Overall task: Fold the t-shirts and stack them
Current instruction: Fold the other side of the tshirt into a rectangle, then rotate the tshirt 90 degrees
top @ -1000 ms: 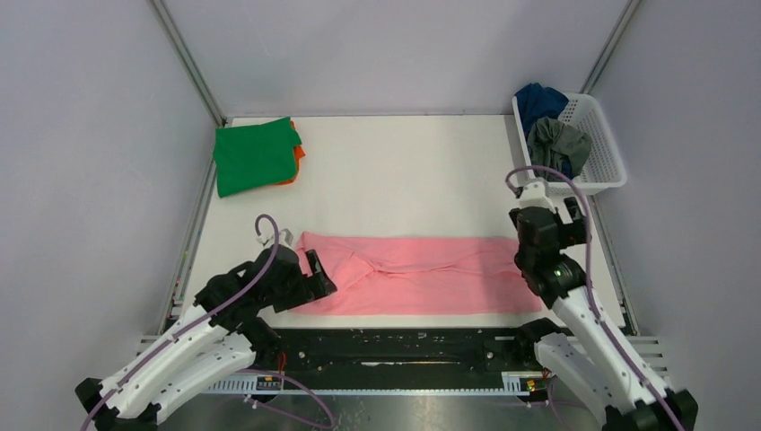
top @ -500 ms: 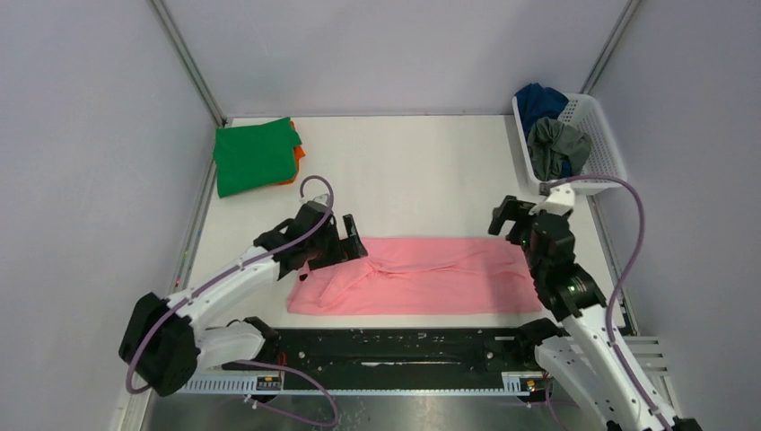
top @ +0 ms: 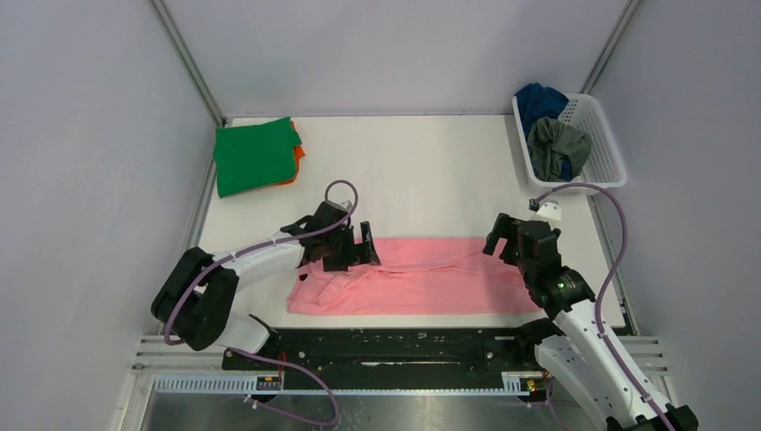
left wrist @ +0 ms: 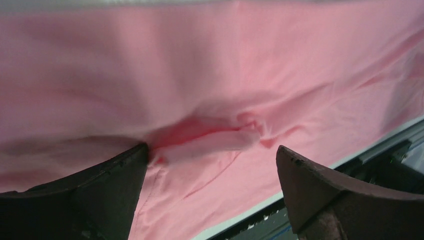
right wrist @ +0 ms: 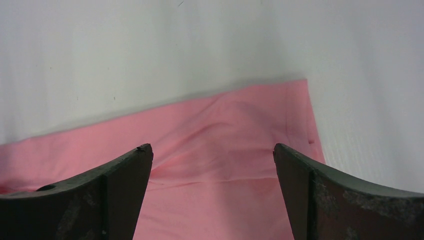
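Note:
The light pink t-shirt (top: 431,278) lies as a long flat band near the table's front edge. Its left end is rumpled and slanted. My left gripper (top: 366,252) is open and low over the band's far left part. In the left wrist view (left wrist: 212,155) a raised pink fold (left wrist: 210,142) lies between the fingers. My right gripper (top: 496,235) is open above the band's far right corner, and pink cloth (right wrist: 225,135) shows between its fingers (right wrist: 120,185). The green t-shirt (top: 254,157) lies folded on the orange one (top: 300,154) at the back left.
A white lattice basket (top: 603,153) at the back right holds the dark blue t-shirt (top: 538,97) and the grey one (top: 558,144). The white table (top: 422,171) ends at a black rail (top: 395,346) in front. Metal posts and grey walls stand on both sides.
My left gripper moved from the shirt's near left corner up and right over the cloth, and the left end lies about as before. My right gripper swung to the far right corner.

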`<state>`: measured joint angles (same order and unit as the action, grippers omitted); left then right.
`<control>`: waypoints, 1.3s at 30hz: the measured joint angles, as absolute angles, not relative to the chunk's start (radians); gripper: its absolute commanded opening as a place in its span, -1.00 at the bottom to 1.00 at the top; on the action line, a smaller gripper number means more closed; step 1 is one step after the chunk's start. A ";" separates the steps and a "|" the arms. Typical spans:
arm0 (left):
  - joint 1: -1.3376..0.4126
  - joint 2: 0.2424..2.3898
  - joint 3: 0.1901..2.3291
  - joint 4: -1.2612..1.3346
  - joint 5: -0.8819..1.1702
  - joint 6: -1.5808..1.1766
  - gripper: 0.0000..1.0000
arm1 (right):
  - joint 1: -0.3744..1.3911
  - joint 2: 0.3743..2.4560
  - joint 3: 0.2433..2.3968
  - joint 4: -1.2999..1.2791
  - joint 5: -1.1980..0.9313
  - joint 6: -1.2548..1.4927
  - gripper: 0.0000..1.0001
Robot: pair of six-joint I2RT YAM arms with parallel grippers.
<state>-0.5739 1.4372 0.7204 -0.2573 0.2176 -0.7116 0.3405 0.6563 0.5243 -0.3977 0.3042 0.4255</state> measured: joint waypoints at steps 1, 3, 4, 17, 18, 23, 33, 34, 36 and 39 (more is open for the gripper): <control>-0.587 1.428 0.706 -0.257 0.222 -0.712 0.98 | 0.340 0.641 0.521 -0.399 0.319 0.425 0.99; -0.632 1.388 0.669 -0.258 0.225 -0.715 0.98 | 0.340 0.620 0.516 -0.400 0.340 0.424 0.99; -0.660 1.362 0.656 -0.263 0.229 -0.719 0.98 | 0.340 0.613 0.513 -0.399 0.350 0.424 0.99; -1.079 1.147 0.588 -0.393 0.253 -0.784 0.98 | 0.340 0.632 0.501 -0.401 0.382 0.418 0.99; -1.094 1.126 0.588 -0.410 0.251 -0.786 0.98 | 0.340 0.634 0.501 -0.400 0.380 0.420 0.99; -1.043 0.978 0.594 -0.439 0.169 -0.807 0.98 | 0.340 0.667 0.501 -0.395 0.301 0.448 0.99; -0.616 1.199 0.528 -0.157 0.164 -0.962 0.98 | 0.340 0.960 0.502 -0.297 0.061 0.513 0.99; -0.604 1.240 0.528 -0.144 0.163 -0.963 0.98 | 0.340 0.988 0.502 -0.284 0.060 0.515 0.99; -0.565 1.319 0.542 -0.096 0.187 -0.979 0.98 | 0.340 1.048 0.502 -0.256 0.057 0.523 0.98; -0.493 1.459 0.622 -0.002 0.235 -0.997 0.98 | 0.340 1.121 0.502 -0.231 0.035 0.538 0.97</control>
